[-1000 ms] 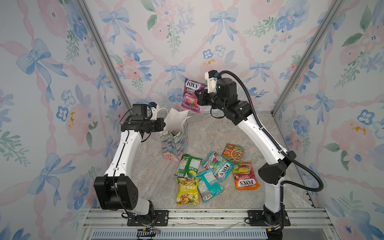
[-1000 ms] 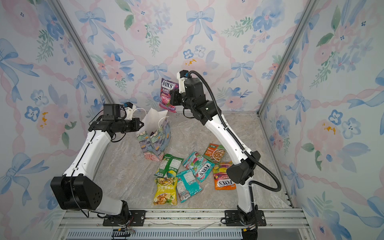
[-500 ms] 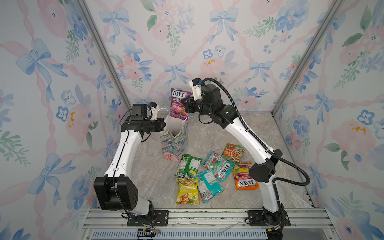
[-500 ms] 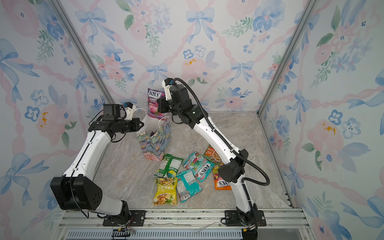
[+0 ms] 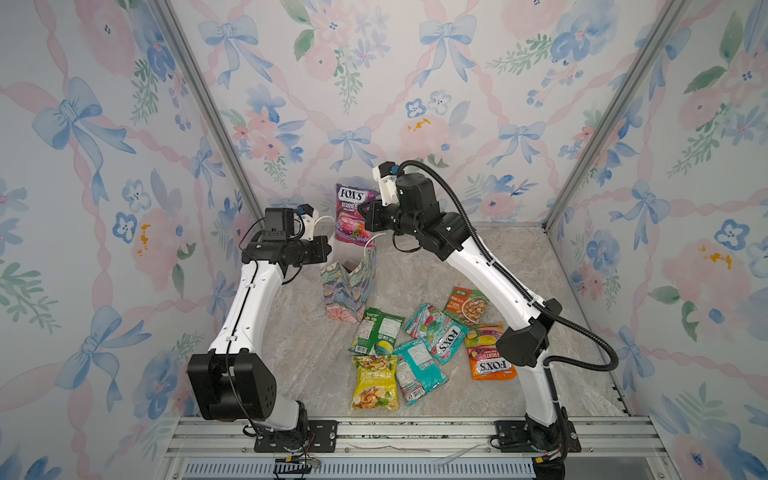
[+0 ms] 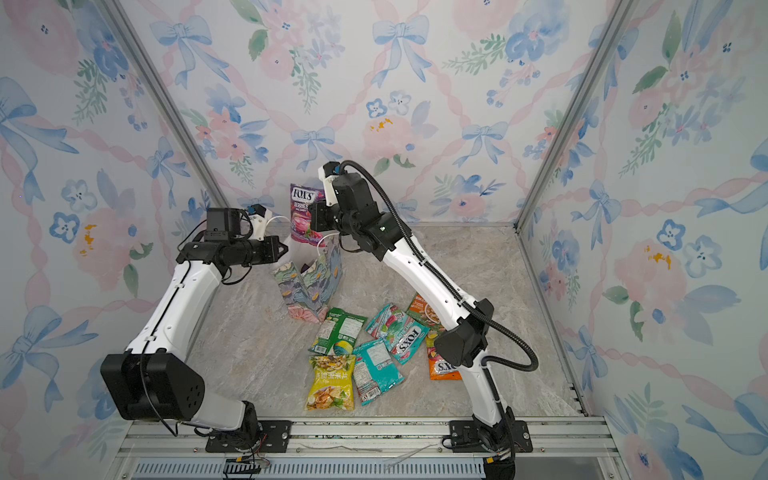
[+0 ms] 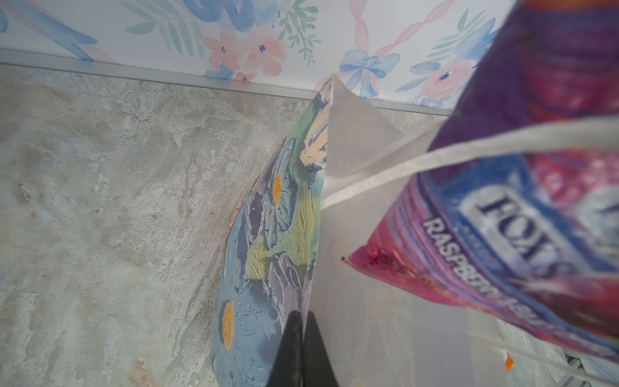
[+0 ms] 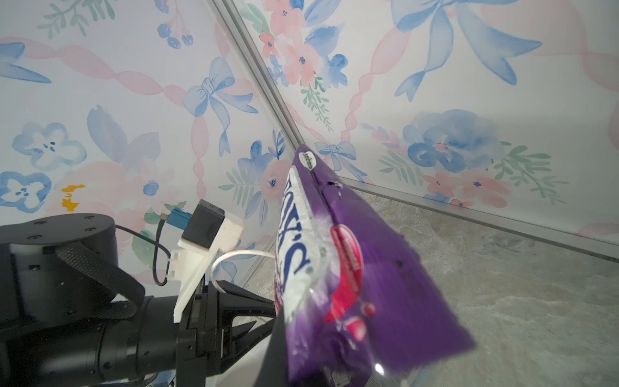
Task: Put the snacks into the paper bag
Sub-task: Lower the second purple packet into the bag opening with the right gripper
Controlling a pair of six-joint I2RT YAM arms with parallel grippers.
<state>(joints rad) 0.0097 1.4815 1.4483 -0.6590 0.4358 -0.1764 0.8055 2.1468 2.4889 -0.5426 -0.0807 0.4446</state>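
Desk (image 5: 540, 257): several loose packets (image 5: 376, 328) lie toward its front edge, all left for me to bag.
Paper bag (image 5: 351, 291): upright nearer the back edge; contents hidden.
Purple packet (image 5: 353, 216): hanging over the bag's mouth.
My left tool (image 5: 327, 249): clamped on the bag's rim.
My right tool (image 5: 366, 215): clamped on the purple packet.

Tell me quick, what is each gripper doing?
Left gripper: closed, pinching the paper bag by its rim.
Right gripper: closed, holding the purple FOX'S packet above the bag.

Bright even light, wrist-view foregrounds blurred
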